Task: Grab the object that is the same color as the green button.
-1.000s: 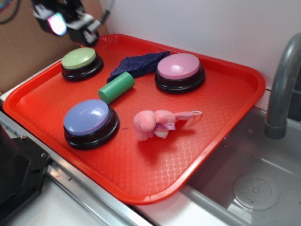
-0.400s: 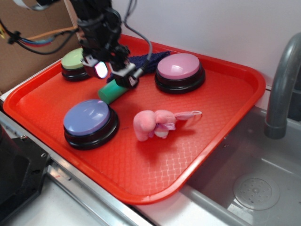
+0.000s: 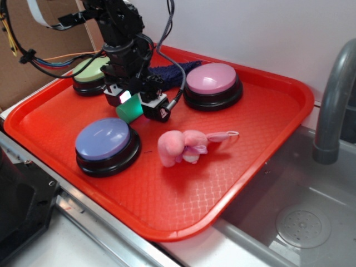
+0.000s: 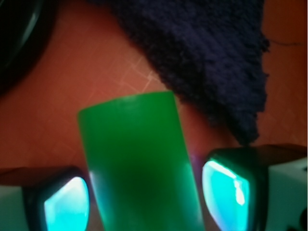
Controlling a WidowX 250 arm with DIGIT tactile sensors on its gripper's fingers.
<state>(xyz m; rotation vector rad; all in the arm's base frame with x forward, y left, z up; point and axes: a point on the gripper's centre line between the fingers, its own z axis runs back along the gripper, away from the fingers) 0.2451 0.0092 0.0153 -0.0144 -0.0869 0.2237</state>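
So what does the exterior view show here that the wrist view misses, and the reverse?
Only the exterior shows the three buttons, green, pink and blue, plus the pink plush toy, the faucet and the sink. Only the wrist shows the pincer fingers straddling the green cylinder with gaps either side. Both show the cylinder, the dark blue cloth and the red tray.

On a tray beside a sink, the tool straddles a cylinder, one finger on each side. A cloth lies behind it, between two buttons. A third button sits in front, with a plush toy to its right.
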